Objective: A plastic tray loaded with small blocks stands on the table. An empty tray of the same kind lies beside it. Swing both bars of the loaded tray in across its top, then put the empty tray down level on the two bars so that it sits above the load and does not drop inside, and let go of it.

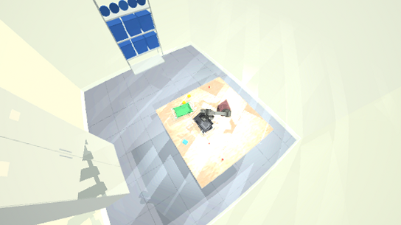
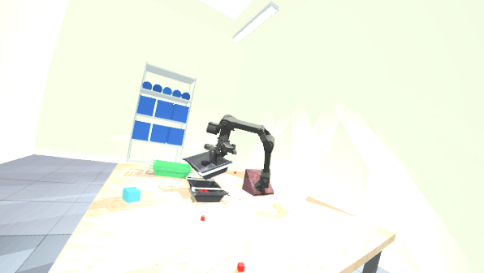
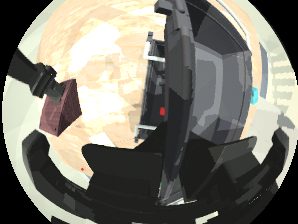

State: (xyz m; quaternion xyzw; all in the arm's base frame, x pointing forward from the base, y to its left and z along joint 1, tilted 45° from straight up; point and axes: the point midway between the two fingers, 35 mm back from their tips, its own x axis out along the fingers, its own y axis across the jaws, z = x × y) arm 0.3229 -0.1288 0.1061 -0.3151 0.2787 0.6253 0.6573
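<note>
The loaded tray (image 2: pixel 209 197) (image 3: pixel 148 90) is dark and stands on the table with red blocks (image 2: pixel 203 190) (image 3: pixel 162 111) inside. Its two pale wire bars lie across its top; parts of both show in the wrist view, one bar (image 3: pixel 154 58) towards each end. The empty dark tray (image 2: pixel 205 163) (image 3: pixel 207 85) hangs above the loaded one, tilted, with a clear gap below it in the exterior view. My gripper (image 2: pixel 219 156) (image 3: pixel 168 125) is shut on the empty tray's wall. In the top view the held tray hides much of the loaded one.
A green basket (image 1: pixel 182 110) (image 2: pixel 171 169) stands towards the back. A cyan cube (image 1: pixel 185 142) (image 2: pixel 131 194) (image 3: pixel 255 95) lies near the table's left edge in the exterior view. A maroon wedge (image 1: pixel 224 106) (image 2: pixel 252 182) (image 3: pixel 64 112) is by the arm's base. Small red cubes lie about, one (image 2: pixel 240 266) in front.
</note>
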